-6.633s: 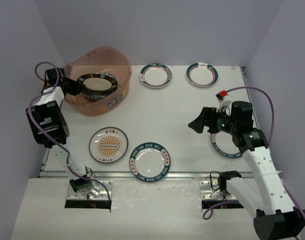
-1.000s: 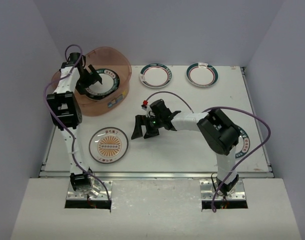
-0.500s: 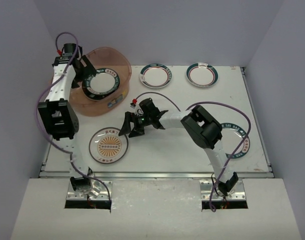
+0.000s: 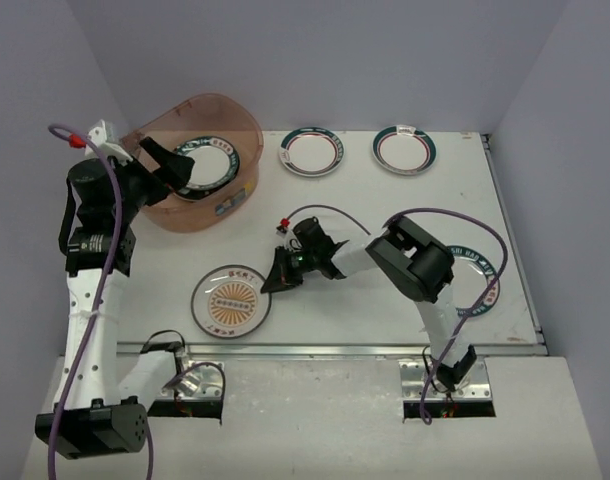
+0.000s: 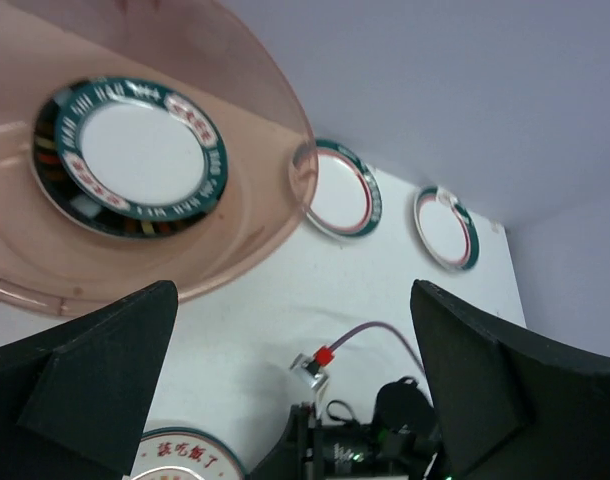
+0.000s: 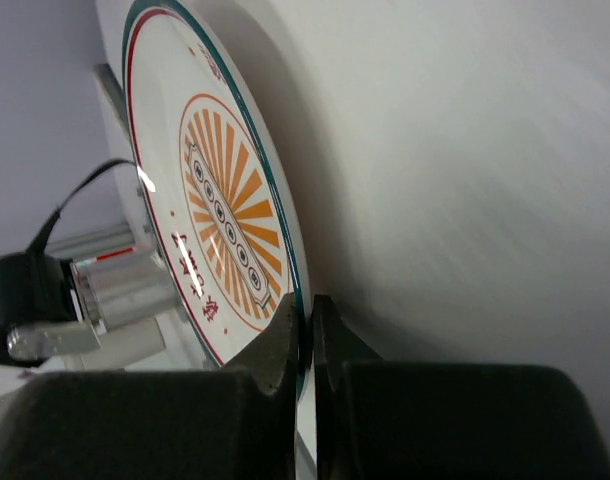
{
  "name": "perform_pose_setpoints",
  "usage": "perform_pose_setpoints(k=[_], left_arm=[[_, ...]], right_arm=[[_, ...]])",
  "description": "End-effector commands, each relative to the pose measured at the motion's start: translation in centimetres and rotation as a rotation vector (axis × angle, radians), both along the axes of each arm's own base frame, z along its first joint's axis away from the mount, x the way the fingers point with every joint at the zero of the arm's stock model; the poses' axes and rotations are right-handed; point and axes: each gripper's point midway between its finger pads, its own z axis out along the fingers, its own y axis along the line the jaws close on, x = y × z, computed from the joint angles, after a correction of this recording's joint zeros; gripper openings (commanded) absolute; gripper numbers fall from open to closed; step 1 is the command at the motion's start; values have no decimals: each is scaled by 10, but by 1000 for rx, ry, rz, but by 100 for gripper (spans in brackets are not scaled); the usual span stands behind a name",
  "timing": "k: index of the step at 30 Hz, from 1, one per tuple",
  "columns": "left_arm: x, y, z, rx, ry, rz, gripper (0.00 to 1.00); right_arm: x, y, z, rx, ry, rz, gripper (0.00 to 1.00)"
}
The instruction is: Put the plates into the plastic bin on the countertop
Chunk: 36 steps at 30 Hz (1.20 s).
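Now four plates (image 4: 308, 150) out, two in bin (image 4: 248, 130); left pincer (image 5: 293, 300) wide, right pincer (image 6: 310, 312) clamping sunburst plate (image 4: 230, 300).

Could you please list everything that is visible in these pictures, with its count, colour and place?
plastic bin: one, translucent pinkish-orange, far left of the countertop.
plates in the bin: a stack, teal-lettered one on top, a dark rim under it; the full count cannot be told.
banded plates: two, white with teal and red rims, side by side at the far edge, right of the bin.
sunburst plate: one, white with orange rays, near left.
lettered plate: one, teal-lettered rim, right side, partly hidden by the right arm.
countertop: one, white.
metal rail: one, silver, front edge.
left gripper: open, over the bin's left rim.
right gripper: shut on the sunburst plate's rim.
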Motion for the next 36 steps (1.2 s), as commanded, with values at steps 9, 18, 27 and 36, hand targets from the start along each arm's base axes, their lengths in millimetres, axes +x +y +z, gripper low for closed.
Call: perform_pose_setpoints(k=[9,18,27,36], left_arm=[[-41,-173,-117,-191,193,-731,100],[-36,-218,-121,-227,168,-835,54],[-43,-222,-118,-223,152,-890,0],[26,-124,-39,-286,33,-419,0]], right_arm=[[51,-176,136,113,-286,-271,0],[46,-204,190,192,-377,-268,0],[48,-213,205,200,-405,-287,0],[57,-254,180,8,-411,-432,99]])
